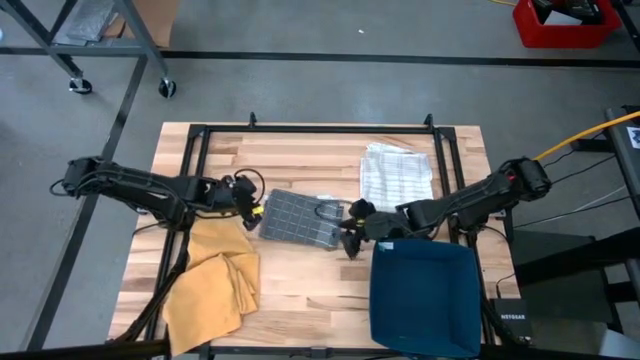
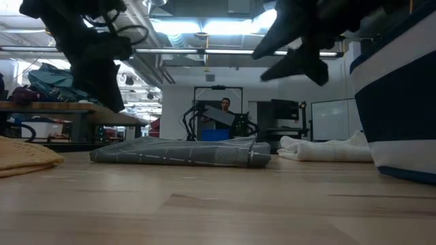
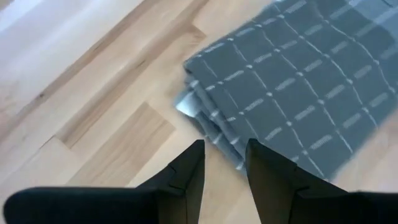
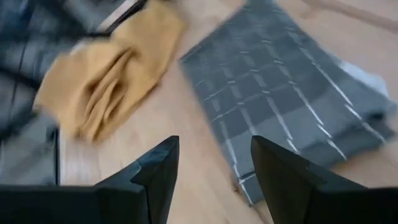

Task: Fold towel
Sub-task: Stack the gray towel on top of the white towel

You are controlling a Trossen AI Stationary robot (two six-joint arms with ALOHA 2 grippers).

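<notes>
On the wooden table (image 1: 300,285), the folded gray towel (image 1: 298,219) lies flat at the middle. The left claw (image 1: 252,210) hangs beside one end, the right claw (image 1: 350,240) beside the other, both parted and empty.

A folded grey towel (image 2: 180,151) lay flat mid-table (image 2: 218,204), a yellow cloth (image 2: 24,155) at the left edge, a white cloth (image 2: 325,148) and blue bin (image 2: 398,102) toward the right, both grippers (image 2: 102,75) (image 2: 300,58) above, empty.
</notes>
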